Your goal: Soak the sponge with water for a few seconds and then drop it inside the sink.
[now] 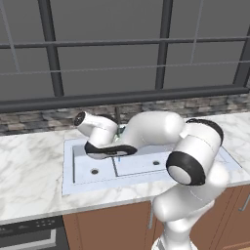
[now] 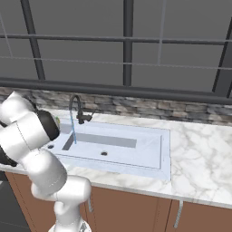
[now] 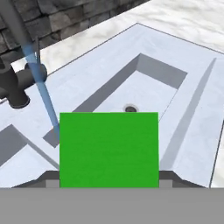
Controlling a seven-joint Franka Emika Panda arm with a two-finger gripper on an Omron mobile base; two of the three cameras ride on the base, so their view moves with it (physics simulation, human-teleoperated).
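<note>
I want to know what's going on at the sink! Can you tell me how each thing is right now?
sponge: held in the pincer, above the sink
pincer: shut on the sponge
water: running in a thin stream into the sink
faucet: turned on
sink: nothing lying in the basins

The gripper (image 3: 109,177) is clamping the green sponge (image 3: 109,149) above the sink (image 3: 175,109), its wider basin and dark drain (image 3: 130,108) lying beyond. Water (image 3: 43,94) is streaming down just beside the sponge, near the black faucet (image 3: 19,83).
</note>
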